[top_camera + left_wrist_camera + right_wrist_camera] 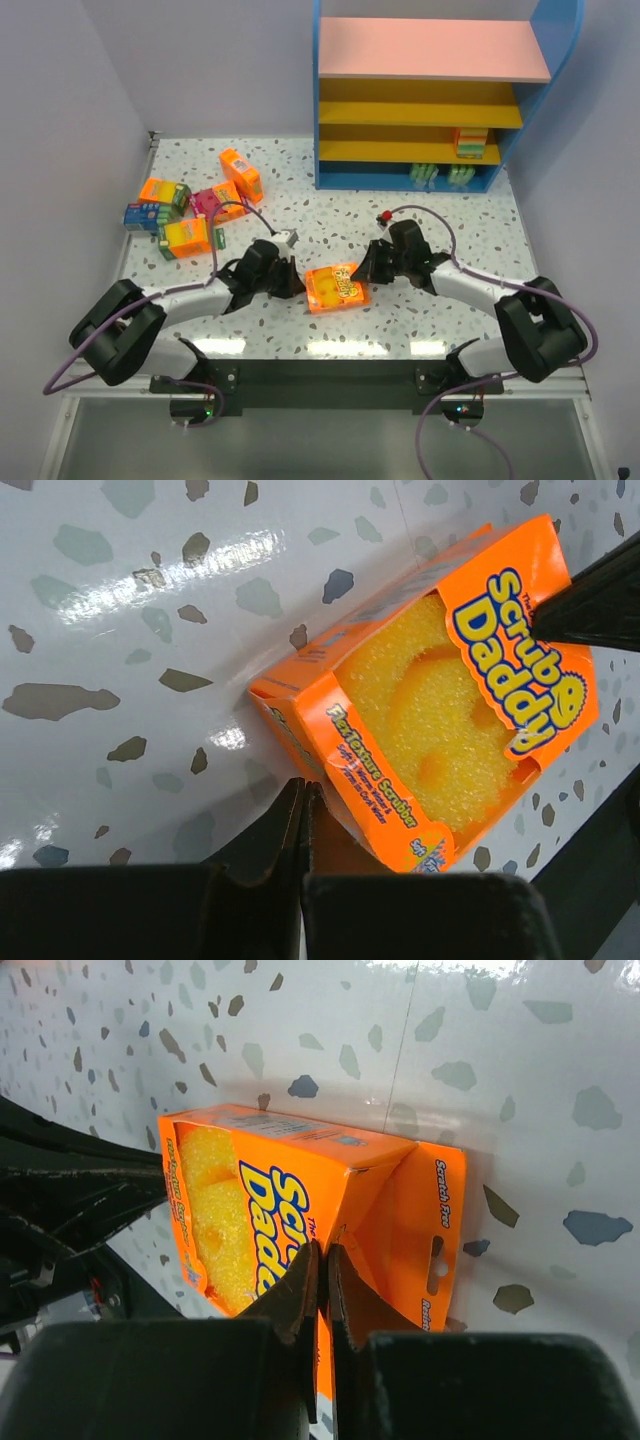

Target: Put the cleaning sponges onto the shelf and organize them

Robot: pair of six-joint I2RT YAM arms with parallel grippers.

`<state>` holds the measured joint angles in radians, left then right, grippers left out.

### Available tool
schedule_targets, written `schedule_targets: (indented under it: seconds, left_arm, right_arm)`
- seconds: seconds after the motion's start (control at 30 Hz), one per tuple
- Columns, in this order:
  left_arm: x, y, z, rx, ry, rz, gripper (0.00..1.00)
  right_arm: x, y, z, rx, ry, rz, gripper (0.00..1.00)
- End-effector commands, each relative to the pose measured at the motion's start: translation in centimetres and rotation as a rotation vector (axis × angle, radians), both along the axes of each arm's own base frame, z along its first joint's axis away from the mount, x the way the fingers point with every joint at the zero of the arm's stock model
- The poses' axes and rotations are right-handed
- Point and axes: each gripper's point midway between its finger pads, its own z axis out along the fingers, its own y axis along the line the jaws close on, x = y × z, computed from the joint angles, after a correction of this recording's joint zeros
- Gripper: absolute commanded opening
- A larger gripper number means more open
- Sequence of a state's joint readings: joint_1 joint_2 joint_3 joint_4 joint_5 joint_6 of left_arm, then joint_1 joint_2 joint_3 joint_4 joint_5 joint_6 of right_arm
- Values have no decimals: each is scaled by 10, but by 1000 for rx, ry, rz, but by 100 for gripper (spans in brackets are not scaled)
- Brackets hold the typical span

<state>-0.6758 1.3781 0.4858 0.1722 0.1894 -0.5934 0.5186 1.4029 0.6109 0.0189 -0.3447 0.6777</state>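
An orange sponge pack point(335, 287) lies on the table between my two grippers, its yellow sponge showing in the left wrist view point(450, 710). My left gripper point(303, 788) is shut and empty, its tips beside the pack's near corner point(298, 283). From the other side, my right gripper point(325, 1250) is shut on the pack's point(260, 1190) folded card edge next to the hang tab point(368, 270). Several more cleaning sponges, among them an orange pack point(240, 175), a magenta one point(215, 200) and a blue one point(145, 215), lie at the far left. The shelf point(430, 48) stands at the back.
A stacked orange pack point(470, 143) sits on a yellow tier at the shelf's right. Green sponges point(425, 175) stand on the bottom tier. Grey walls close in the table on the left and right. Purple cables trail from both arms.
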Motion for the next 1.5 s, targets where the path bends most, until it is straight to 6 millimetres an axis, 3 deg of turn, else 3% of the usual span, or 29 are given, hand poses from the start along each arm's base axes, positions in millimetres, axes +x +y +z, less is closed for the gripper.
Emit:
schedule_targets:
  seconds: [0.0,0.07,0.2,0.3,0.4,0.53,0.73,0.8,0.9,1.03,1.1,1.2,1.3,1.47]
  left_arm:
    - [22,4,36,-4,-95,94,0]
    - [35,19,46,44,-138,180,2]
    - [41,51,72,116,-189,304,9]
    - [46,67,94,126,-239,372,14]
    - [47,72,112,104,-282,388,17]
    - [44,71,118,78,-288,374,17]
    - [37,67,116,53,-271,348,13]
    - [34,69,118,53,-276,346,12]
    - [31,73,121,45,-283,353,12]
    - [25,76,114,39,-273,357,10]
    - [24,76,111,37,-268,355,9]
    - [22,73,110,28,-259,343,7]
    - [22,73,111,27,-265,341,5]
    - [23,71,114,19,-269,332,3]
  right_arm:
    - [-1,-4,29,55,-17,-3,0]
    - [5,-16,44,65,-41,-38,0]
    - [14,-36,75,92,-89,-100,0]
    - [24,-54,110,134,-149,-156,0]
    - [42,-83,158,183,-247,-277,0]
    - [75,-126,228,235,-390,-497,0]
    - [112,-180,292,300,-489,-853,0]
    - [125,-199,302,330,-501,-948,0]
    - [135,-198,307,344,-474,-929,0]
    - [148,-180,281,338,-395,-813,0]
    - [145,-169,262,348,-353,-751,0]
    - [139,-165,243,341,-334,-717,0]
    - [135,-174,236,327,-337,-753,0]
    - [147,-195,259,359,-370,-851,0]
